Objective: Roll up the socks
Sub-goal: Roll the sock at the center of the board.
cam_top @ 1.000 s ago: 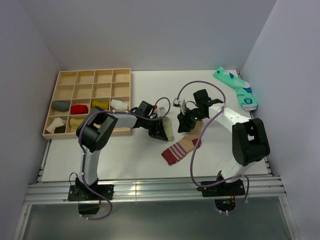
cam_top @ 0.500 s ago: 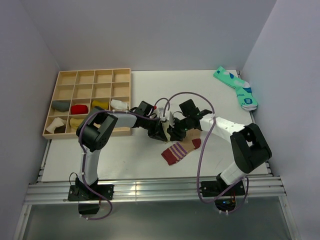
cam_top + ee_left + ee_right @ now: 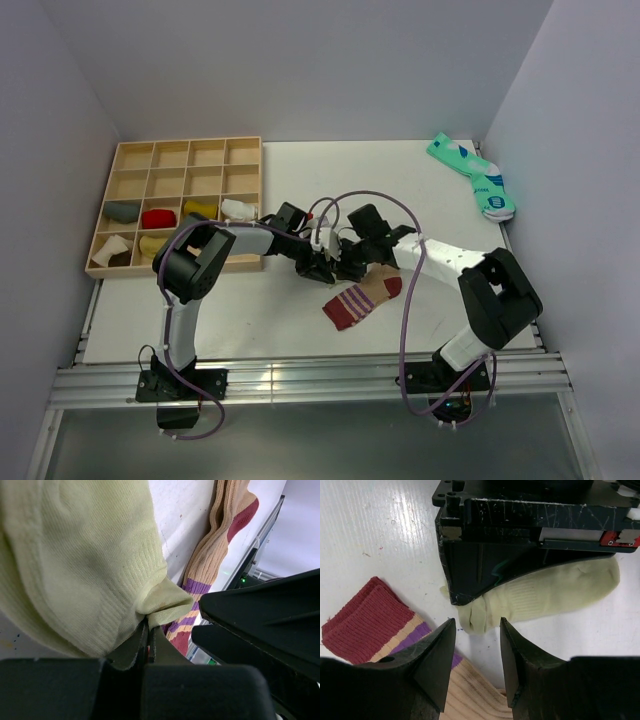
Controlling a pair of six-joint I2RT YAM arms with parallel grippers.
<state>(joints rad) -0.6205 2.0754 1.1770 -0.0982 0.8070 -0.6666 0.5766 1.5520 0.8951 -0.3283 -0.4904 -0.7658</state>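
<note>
The pale olive-green sock (image 3: 85, 560) lies on the white table, and my left gripper (image 3: 148, 626) is shut on a fold at its end. In the right wrist view the olive sock (image 3: 545, 592) runs off to the right under the left gripper's black body (image 3: 520, 535). My right gripper (image 3: 477, 625) is open, with its fingertips on either side of the sock's pinched end, just above the table. The tan sock with maroon toe and striped cuff (image 3: 362, 297) lies flat just in front of both grippers. In the top view the grippers (image 3: 330, 262) meet and hide the olive sock.
A wooden compartment tray (image 3: 190, 141) stands at the back left and holds several rolled socks. A teal patterned pair of socks (image 3: 472, 175) lies at the back right corner. Grey walls enclose the table on three sides.
My right gripper has moved left across the table to meet the left gripper at the olive sock's end. The left gripper has kept its hold and barely moved.
</note>
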